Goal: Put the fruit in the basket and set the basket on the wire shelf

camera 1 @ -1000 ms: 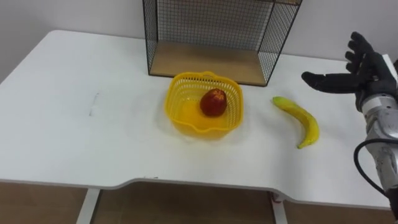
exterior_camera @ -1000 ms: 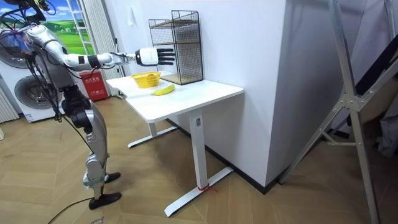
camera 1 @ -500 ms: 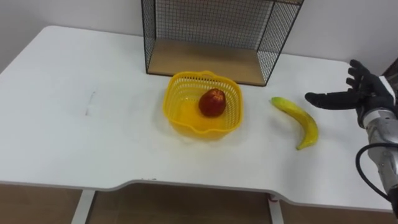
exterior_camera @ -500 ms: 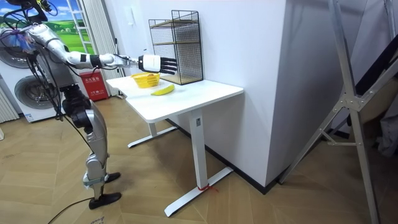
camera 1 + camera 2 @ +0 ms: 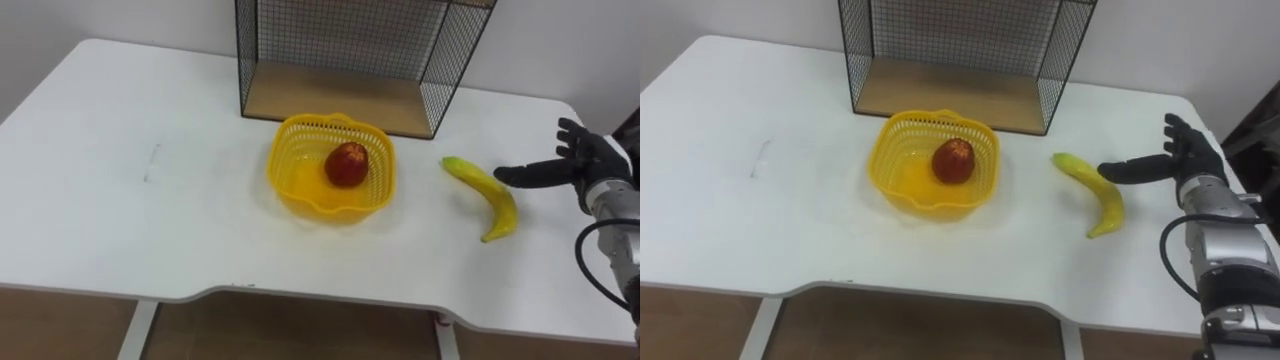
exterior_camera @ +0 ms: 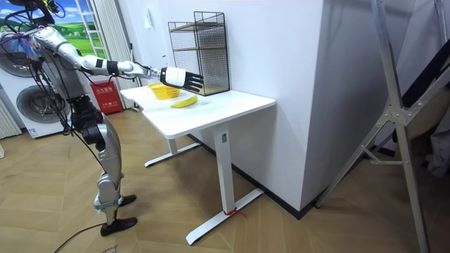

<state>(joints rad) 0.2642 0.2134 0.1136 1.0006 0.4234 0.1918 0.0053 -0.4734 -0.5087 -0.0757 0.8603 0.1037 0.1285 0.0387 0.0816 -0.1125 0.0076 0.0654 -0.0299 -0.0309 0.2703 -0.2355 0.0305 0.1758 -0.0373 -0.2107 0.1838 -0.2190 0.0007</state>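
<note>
A yellow plastic basket stands on the white table with a red apple inside it. To its right a yellow banana lies on the table. My right hand hovers open just right of the banana, thumb stretched toward it, touching nothing. Behind the basket stands the black wire shelf with a wooden floor board.
The white table has much bare surface left of the basket. In the room view I stand at the table's left end; a washing machine and a red box are behind me.
My right hand has dropped lower and come closer to the banana's right side. The basket, apple and banana have stayed put.
</note>
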